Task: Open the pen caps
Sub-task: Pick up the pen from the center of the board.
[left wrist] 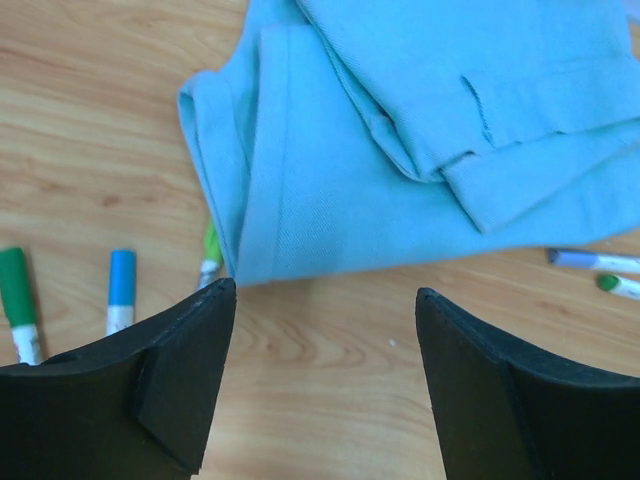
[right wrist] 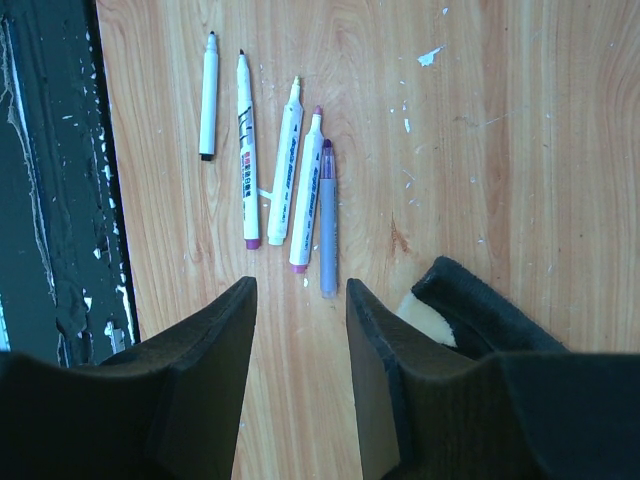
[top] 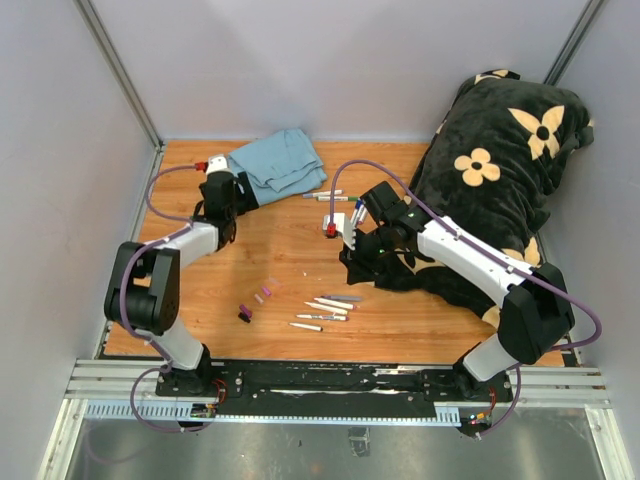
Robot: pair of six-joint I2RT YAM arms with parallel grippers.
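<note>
Left gripper (left wrist: 325,300) wide open, empty, over blue cloth (left wrist: 400,140). Right gripper (right wrist: 300,290) slightly parted, empty, facing five uncapped pens (right wrist: 285,170). Green cap (left wrist: 14,285) and blue cap (left wrist: 121,277), both on pens, lie just left of left gripper, long axes along its reach. Left arm looks nearer.

Loose pen caps (top: 259,297): one dark purple, two pinkish; green cap (left wrist: 15,285), blue cap (left wrist: 121,277) apparently still fitted.

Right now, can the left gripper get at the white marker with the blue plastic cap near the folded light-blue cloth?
Probably yes. The blue-capped marker lies uncovered on bare wood, apart from the cloth, just to one side of the open left gripper. Nothing lies between; a short sideways shift should do.
</note>
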